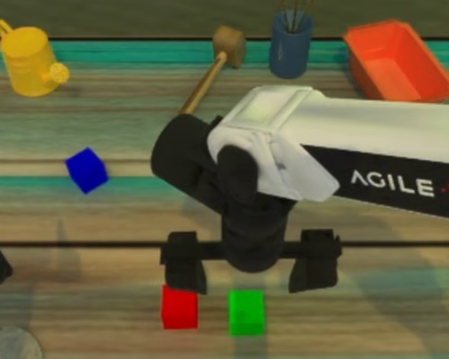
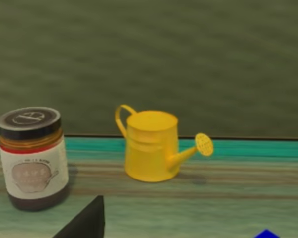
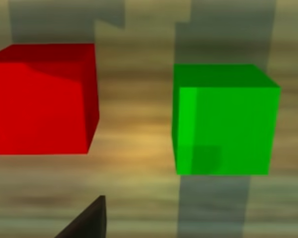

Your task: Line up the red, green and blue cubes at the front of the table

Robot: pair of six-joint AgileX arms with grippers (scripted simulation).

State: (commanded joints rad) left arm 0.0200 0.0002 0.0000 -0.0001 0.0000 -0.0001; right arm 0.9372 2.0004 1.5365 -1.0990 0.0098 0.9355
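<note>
My right pincer (image 1: 248, 273) released, hovering above red cube (image 1: 179, 307) and green cube (image 1: 246, 312) near surface (image 1: 374, 314) front edge, blue cube (image 1: 86, 170) well apart toward left edge.

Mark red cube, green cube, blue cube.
red cube (image 1: 179, 307): top view, centre of its front face.
green cube (image 1: 246, 313): top view, middle of its visible face.
blue cube (image 1: 86, 170): top view, centre of its top.

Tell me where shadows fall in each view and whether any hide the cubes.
Top view: the right gripper and its arm block part of the table, but the red cube, green cube and blue cube stay clear. Right wrist view: grey shadow bands cross the planks and darken the green cube's lower corner. Left wrist view: soft shadows beside the jar and watering can.
</note>
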